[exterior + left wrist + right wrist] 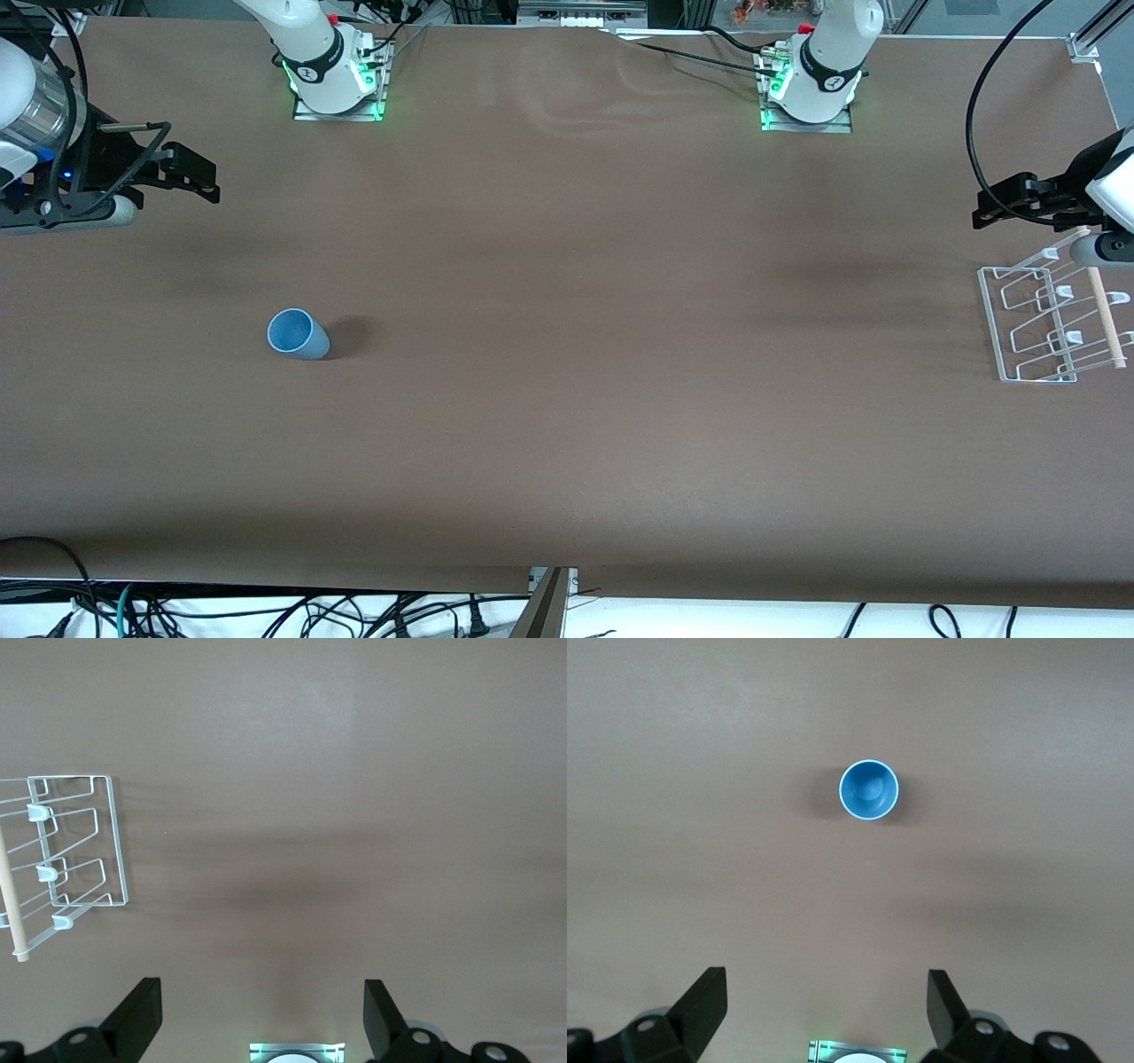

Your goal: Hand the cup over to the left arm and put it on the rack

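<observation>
Cup [298, 334]: we see it standing upright, mouth up, alone on the brown table [567, 399] toward the right arm's end; nothing touches it.
Right gripper [190, 173]: we find it hanging above the table, fingers spread wide and empty; the cup [868, 790] lies ahead of its fingertips, well apart.
Left gripper [1005, 202]: raised beside the rack [1045, 319], fingers likewise spread and empty; this arm waits.
Rack, from the left wrist [71, 850]: off to one side of the fingers, not below them.
Step in hand: we judge the right arm must descend and grasp; centre the fingers about the cup wall, below the rim, leaving the upper part free for the handover.
Room: wide bare table between the arms; the rack sits close to the table edge, so we would approach it from the centre.
</observation>
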Controlling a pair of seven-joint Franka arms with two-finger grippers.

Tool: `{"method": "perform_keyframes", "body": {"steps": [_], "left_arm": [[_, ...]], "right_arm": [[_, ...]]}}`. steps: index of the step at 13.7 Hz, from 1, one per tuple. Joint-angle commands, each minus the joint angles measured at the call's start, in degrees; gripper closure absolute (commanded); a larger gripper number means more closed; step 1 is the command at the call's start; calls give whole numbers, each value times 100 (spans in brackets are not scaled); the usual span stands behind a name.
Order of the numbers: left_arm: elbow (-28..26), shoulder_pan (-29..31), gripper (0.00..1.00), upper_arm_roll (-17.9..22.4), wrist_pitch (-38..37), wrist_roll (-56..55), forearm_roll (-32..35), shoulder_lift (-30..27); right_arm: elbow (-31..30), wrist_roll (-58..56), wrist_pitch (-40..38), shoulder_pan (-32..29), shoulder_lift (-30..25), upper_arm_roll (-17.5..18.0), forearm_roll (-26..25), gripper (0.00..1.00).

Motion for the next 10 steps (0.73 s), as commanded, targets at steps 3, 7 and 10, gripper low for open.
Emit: {"method": "perform_keyframes", "body": {"steps": [3,7,10], "left_arm": [[209,-23,0,-10,-71,68,67,99],[209,-23,0,-19,-71,68,67,99],[209,-23,0,-28,-71,68,67,99]], "right_arm": [[17,-10,143,-80,-10,109,-64,0],[-149,-10,265,-89,8,100,-82,0],[-929,-19,1071,-89,17,91,-126,0]]}}
